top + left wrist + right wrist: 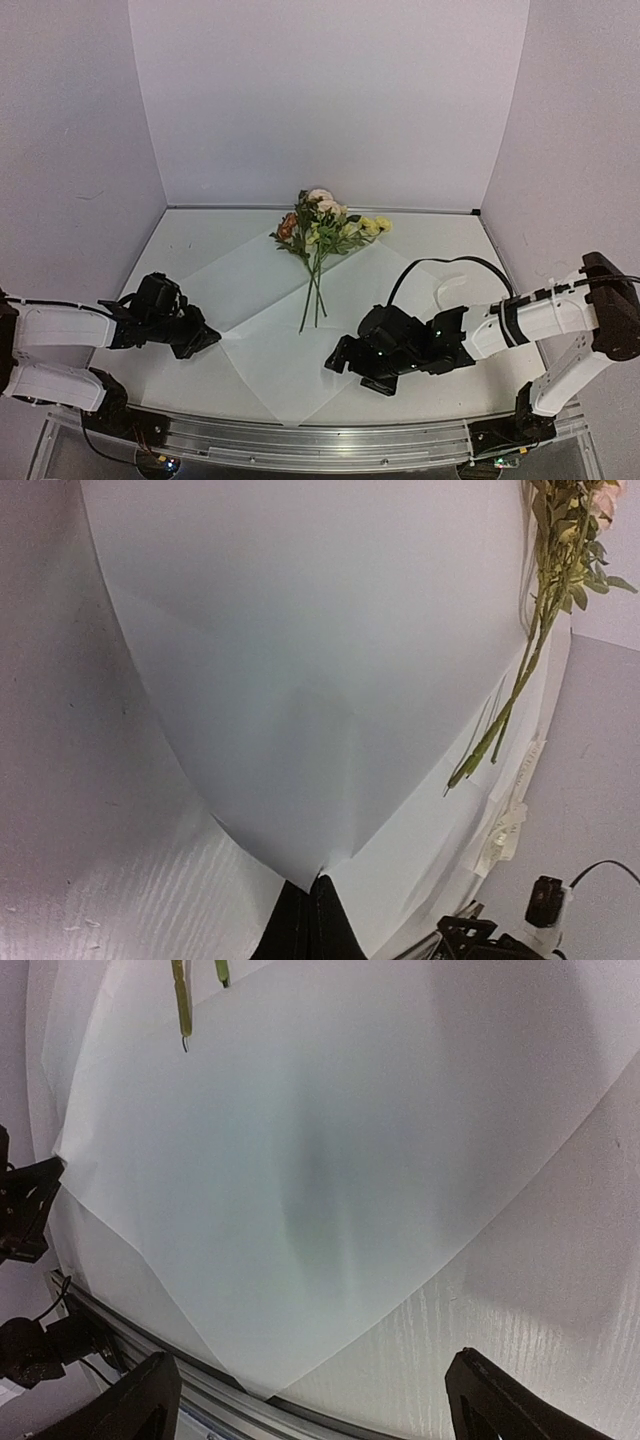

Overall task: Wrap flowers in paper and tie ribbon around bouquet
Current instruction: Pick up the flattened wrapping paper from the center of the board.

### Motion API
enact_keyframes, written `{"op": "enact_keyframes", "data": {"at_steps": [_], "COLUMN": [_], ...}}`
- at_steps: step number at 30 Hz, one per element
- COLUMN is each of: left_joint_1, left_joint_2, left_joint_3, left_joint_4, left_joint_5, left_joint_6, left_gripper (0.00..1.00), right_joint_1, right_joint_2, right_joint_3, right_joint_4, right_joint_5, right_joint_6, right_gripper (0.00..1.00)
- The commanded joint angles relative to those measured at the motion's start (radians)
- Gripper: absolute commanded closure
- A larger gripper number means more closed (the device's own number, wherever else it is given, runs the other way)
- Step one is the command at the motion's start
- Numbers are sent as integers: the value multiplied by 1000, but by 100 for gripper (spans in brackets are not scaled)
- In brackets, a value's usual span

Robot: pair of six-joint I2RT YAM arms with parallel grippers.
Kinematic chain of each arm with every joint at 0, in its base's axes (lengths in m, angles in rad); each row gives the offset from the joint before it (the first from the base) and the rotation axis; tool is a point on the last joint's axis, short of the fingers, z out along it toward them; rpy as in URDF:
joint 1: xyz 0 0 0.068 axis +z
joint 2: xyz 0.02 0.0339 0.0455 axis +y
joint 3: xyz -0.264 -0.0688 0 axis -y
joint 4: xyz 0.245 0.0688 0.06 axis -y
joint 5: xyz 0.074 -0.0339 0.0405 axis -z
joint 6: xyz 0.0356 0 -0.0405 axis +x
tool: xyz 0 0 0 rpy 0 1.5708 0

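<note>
- Flowers (320, 235) lay mid-paper, blooms toward the back wall, stems toward the arms.
- Paper (270, 370): white, creased, laid as a diamond.
- Left gripper (312, 905) pinched its corner; right gripper (320, 1410) gaped empty.

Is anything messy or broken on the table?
Nothing looks broken or spilled. The flowers lie on the paper, which sits cornerwise like a diamond. The only odd bit: the left gripper pinches the paper's left corner, so it creases a little there. The right gripper is open.
</note>
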Motion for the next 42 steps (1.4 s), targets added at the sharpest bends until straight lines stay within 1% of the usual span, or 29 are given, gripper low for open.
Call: {"op": "enact_keyframes", "data": {"at_steps": [1,9,19,26,42], "left_joint_1": [-3,14,34,54,115], "left_joint_2": [-29,-74,-126,-145,-10], "left_joint_3": [33,-10,-43,-36,47], "left_joint_4": [25,99,128,120,176], "left_joint_5": [74,115,143,149,222], "left_joint_6": [-125,-293,-406,-427,-419], "left_gripper": [100,100,100,100,100], "right_joint_1": [39,76,93,105,112], "right_joint_2": [-28,-39,-45,-41,37], "right_joint_3": [-24,-71,-125,-137,-150], "right_joint_4": [68,106,206,233,329], "right_joint_5": [82,125,143,166,187], "right_joint_6": [98,167,220,231,265], "right_gripper": [6,5,3,3,3]}}
